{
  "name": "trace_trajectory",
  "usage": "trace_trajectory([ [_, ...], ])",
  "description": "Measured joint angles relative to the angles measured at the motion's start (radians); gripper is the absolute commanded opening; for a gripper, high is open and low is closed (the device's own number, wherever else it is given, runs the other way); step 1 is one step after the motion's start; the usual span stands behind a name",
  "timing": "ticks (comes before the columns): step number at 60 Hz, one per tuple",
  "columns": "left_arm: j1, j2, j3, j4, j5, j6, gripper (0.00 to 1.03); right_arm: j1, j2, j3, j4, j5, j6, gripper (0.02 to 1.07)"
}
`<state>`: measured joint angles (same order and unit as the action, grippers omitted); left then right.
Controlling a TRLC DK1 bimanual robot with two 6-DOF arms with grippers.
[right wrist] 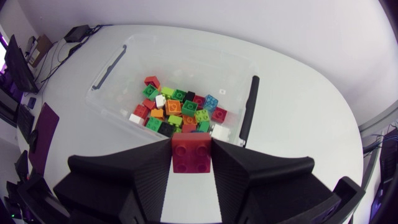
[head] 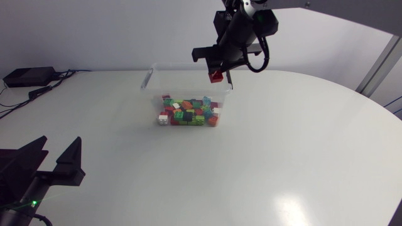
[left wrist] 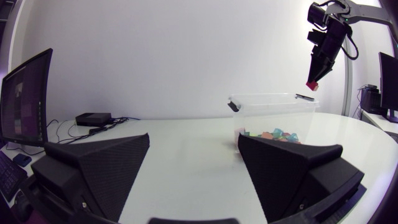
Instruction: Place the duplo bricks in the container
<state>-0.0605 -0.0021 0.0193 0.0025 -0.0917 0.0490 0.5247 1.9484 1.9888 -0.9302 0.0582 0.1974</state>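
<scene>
A clear plastic container (head: pixel 152 78) with black handles stands at the table's far middle, holding several duplo bricks (head: pixel 188 112) of mixed colours. My right gripper (head: pixel 217 74) hangs above the container's right rim, shut on a red brick (head: pixel 217 76). In the right wrist view the red brick (right wrist: pixel 191 152) sits clamped between the fingers, over the container's near wall (right wrist: pixel 118 121), with the pile of bricks (right wrist: pixel 177 109) below. The left wrist view shows the container (left wrist: pixel 273 112) and the red brick (left wrist: pixel 312 85) held high above it. My left gripper (head: pixel 53 157) rests open at the near left, holding nothing.
A small black box (head: pixel 28 76) with cables lies at the far left edge of the table. The white tabletop (head: pixel 282 150) stretches bare around the container.
</scene>
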Motion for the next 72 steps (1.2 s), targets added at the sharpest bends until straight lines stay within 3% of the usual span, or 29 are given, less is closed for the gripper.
trace_trajectory([
  [39, 0.000, 0.000, 0.000, 0.000, 0.000, 0.000, 0.99, 0.030, 0.129, 0.019, 0.482, 0.059, -0.070, 0.34],
  [42, 0.000, 0.000, 0.000, 0.000, 0.000, 0.000, 0.99, 0.030, 0.140, 0.019, 0.493, 0.060, -0.071, 0.39],
  [44, 0.000, 0.000, 0.000, 0.000, 0.000, 0.000, 0.99, 0.030, 0.145, 0.019, 0.497, 0.060, -0.071, 0.49],
  [46, 0.000, 0.000, 0.000, 0.000, 0.000, 0.000, 0.99, 0.030, 0.149, 0.020, 0.505, 0.060, -0.071, 0.86],
  [48, 0.000, 0.000, 0.000, 0.000, 0.000, 0.000, 0.99, 0.030, 0.153, 0.021, 0.505, 0.063, -0.072, 1.05],
  [63, 0.000, 0.000, 0.000, 0.000, 0.000, 0.000, 0.99, 0.005, 0.142, 0.023, 0.505, 0.073, -0.076, 1.03],
  [72, 0.000, 0.000, 0.000, 0.000, 0.000, 0.000, 0.99, -0.060, 0.040, -0.020, 0.513, 0.073, -0.080, 1.03],
])
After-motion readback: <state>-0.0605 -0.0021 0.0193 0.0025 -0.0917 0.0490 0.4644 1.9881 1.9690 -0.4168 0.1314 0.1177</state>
